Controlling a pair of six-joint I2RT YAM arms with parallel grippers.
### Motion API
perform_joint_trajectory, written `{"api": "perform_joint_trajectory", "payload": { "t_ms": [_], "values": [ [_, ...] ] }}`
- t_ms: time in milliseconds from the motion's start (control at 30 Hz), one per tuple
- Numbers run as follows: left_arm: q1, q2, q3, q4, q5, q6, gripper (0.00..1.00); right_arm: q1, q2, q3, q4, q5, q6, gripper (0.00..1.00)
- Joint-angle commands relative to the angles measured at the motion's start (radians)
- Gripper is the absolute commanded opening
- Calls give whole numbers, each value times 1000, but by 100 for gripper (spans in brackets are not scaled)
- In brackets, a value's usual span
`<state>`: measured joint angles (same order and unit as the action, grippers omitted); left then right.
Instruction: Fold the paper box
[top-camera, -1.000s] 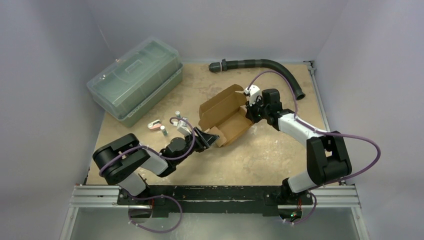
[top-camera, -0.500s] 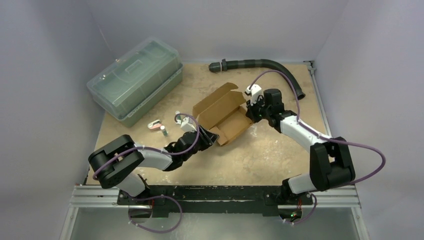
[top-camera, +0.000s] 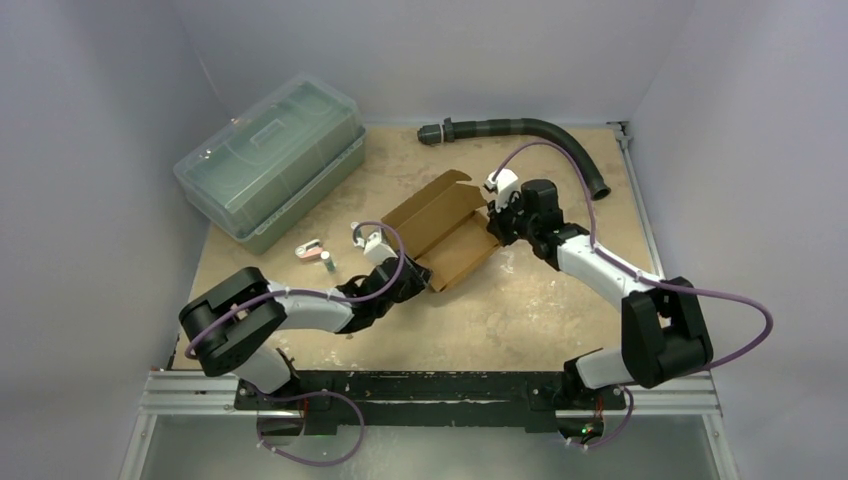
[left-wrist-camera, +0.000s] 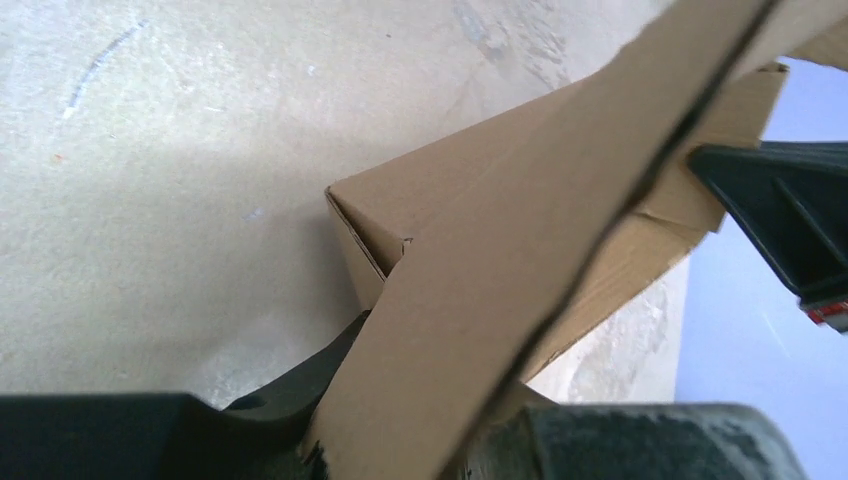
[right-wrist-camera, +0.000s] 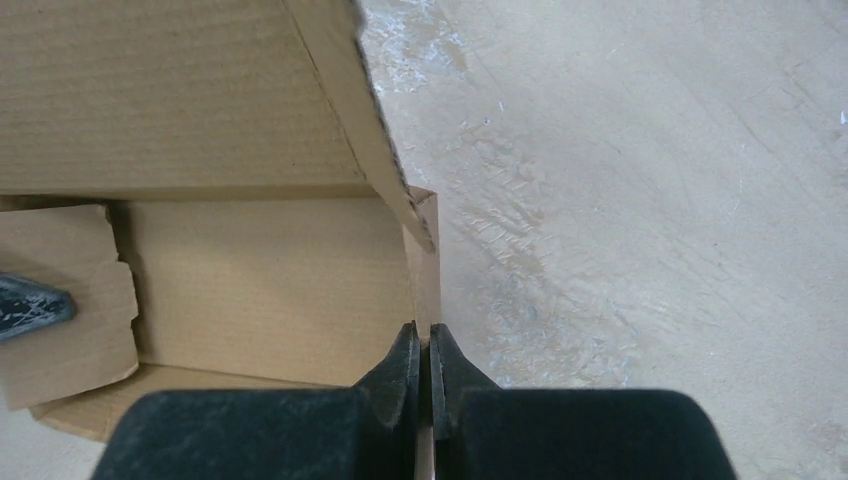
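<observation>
Right gripper (right-wrist-camera: 430, 338): jaws pressed together, pinching the paper box (top-camera: 447, 228) by a side-wall edge. Left gripper (top-camera: 416, 279): near flap lies between its jaws; clamped or not, cannot tell. Box: mid-table (top-camera: 520, 310), between both grippers.

Left wrist view: left fingers (left-wrist-camera: 280, 415) are blurred and cropped by the bottom edge, so their contact with the paper box (left-wrist-camera: 520, 230) flap cannot be judged; the flap runs off the top right. Top view: fingertips are hidden behind the box's near corner. Two small pale items (top-camera: 313, 251) on the desk (top-camera: 540, 300) are too small to identify.
</observation>
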<state>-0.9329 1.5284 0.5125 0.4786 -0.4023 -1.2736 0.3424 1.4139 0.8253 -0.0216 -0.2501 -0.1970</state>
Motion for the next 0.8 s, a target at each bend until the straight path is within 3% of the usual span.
{"api": "perform_joint_trajectory", "payload": {
  "t_ms": [0,200,367,467,600,767],
  "values": [
    [-6,41,87,-137,-66,-32,21,29,-36,-5,49,4,18,0],
    [-7,129,220,-379,-87,-73,15,60,-50,-10,56,29,8,0],
    [-7,172,269,-426,-103,-28,0,69,-61,-11,58,2,8,0],
    [-7,177,284,-438,-127,-1,0,73,-68,-14,56,-29,9,0],
    [-6,184,314,-465,-160,38,0,76,-61,-11,47,-63,4,16],
    [-7,183,325,-453,-175,81,0,78,-83,1,25,-101,-11,44]
  ]
}}
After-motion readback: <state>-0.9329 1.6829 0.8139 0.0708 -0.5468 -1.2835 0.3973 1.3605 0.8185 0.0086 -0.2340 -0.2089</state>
